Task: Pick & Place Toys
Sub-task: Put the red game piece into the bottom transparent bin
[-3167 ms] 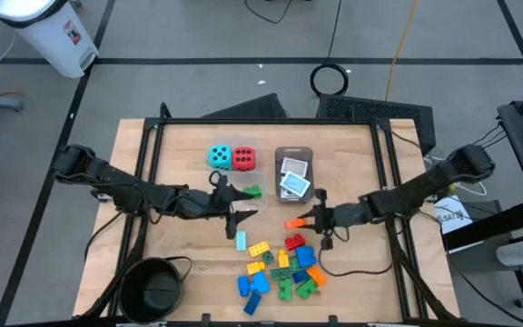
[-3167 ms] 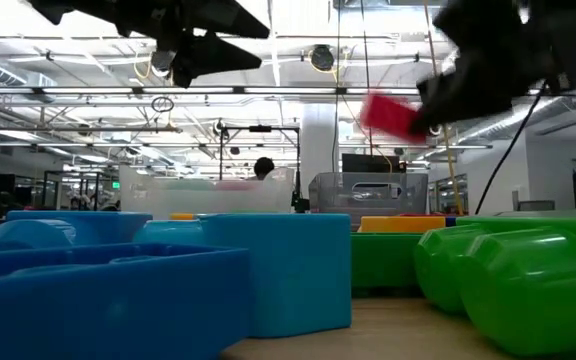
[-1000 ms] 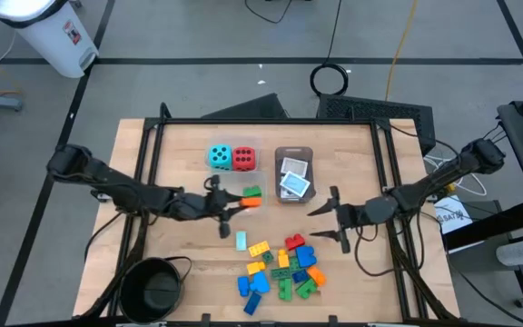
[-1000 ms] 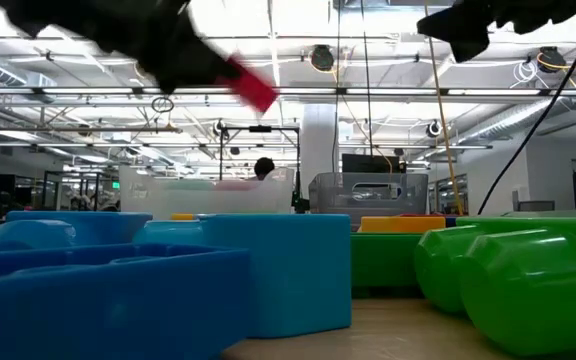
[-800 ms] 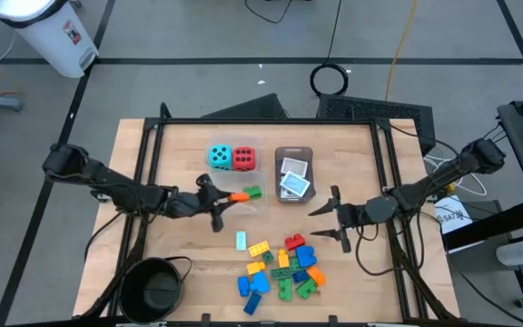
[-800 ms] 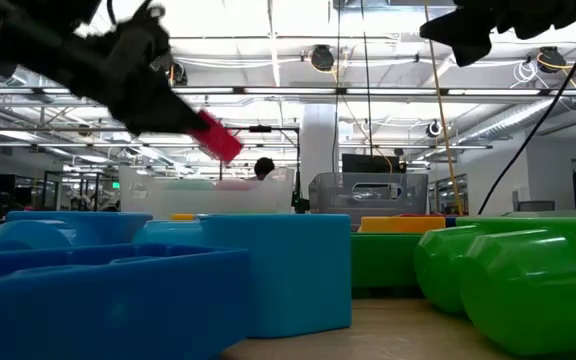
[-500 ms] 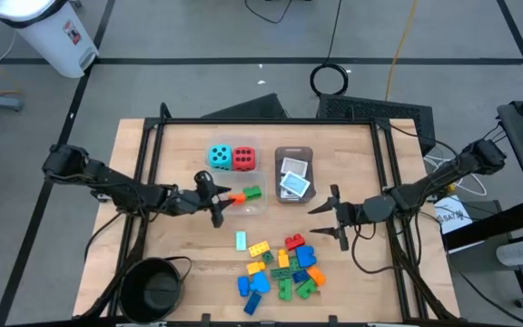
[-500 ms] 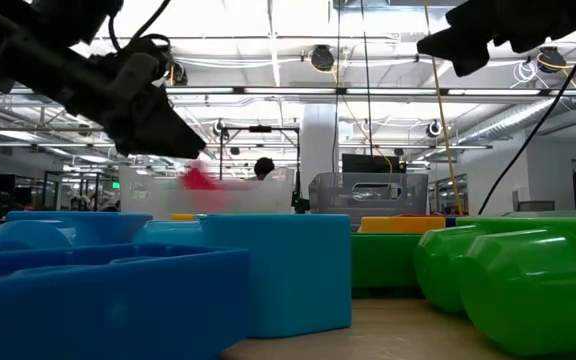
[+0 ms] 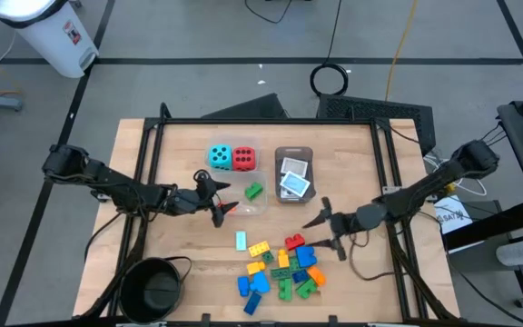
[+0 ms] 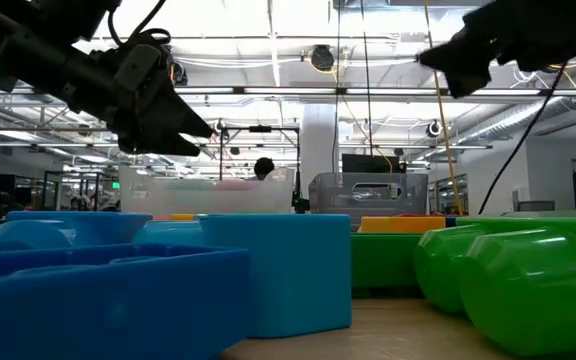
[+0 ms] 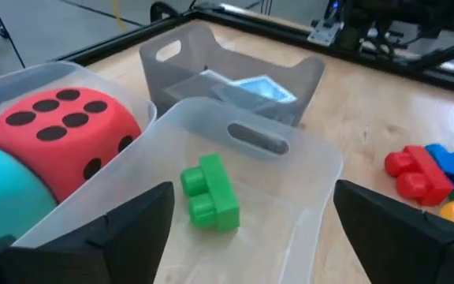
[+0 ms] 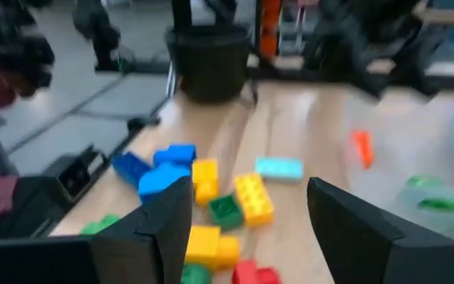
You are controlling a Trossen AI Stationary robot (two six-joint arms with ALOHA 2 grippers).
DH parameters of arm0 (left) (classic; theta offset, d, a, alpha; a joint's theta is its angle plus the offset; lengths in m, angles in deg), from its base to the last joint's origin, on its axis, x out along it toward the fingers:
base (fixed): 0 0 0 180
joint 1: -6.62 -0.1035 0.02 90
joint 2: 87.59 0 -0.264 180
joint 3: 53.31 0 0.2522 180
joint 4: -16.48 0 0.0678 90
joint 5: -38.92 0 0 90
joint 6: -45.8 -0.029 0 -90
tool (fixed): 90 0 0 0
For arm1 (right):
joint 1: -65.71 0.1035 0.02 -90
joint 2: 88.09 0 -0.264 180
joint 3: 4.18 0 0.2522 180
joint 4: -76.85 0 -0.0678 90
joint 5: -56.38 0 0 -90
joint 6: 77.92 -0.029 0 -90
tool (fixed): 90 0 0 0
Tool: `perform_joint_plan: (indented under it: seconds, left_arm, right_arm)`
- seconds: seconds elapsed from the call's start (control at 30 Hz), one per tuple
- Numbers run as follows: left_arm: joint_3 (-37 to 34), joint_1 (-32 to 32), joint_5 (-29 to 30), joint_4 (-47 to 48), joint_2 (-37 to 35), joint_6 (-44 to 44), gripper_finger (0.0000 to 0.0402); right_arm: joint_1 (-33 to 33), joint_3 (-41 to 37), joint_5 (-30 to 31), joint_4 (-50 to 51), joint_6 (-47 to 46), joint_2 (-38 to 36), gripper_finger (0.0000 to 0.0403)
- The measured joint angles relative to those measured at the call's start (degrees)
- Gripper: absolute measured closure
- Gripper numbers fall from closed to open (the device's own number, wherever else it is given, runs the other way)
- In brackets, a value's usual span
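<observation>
While over clear tub [image 11: 306, 150]:
left gripper [image 9: 218, 200]: fingers wide apart, empty
green brick [image 11: 210, 193]: in tub
right gripper [image 9: 327, 230]: fingers parted, empty, above brick pile [image 9: 284, 265]

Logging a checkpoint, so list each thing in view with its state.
Left end effector, open, empty, at the clear tub's end.
Right end effector, open, empty, by the brick pile.
Green brick, lying in the clear tub.
Red die and teal die, side by side in another tub.
Cards, lying in the grey tray.
Bowl, upright, empty.
</observation>
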Motion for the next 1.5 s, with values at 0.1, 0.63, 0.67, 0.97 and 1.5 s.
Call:
perform_joint_plan:
  seconds: [0.1,0.63,0.67,0.97,1.5]
  left_arm:
    - [0.0,0.0,0.0,-1.6,0.0,0.0,0.0047]
    - [0.0,0.0,-0.5,-1.6,0.0,0.1,0.0046]
    - [0.0,0.0,-0.5,-1.6,0.0,0.1,0.0046]
    - [0.0,0.0,-0.5,-1.6,0.0,0.2,0.0045]
    - [0.0,0.0,-0.5,-1.6,0.0,2.8,0.0045]
  right_arm:
    - [-0.1,6.2,0.0,8.4,-1.1,7.2,0.0183]
    - [-5.5,21.9,-4.9,29.7,-2.8,27.9,0.0196]
    - [-5.9,21.9,-5.0,30.2,-2.9,27.9,0.0198]
    - [-7.4,21.8,-4.3,32.2,-2.4,27.9,0.0248]
    - [-7.3,21.5,-4.2,33.3,3.3,25.2,0.0361]
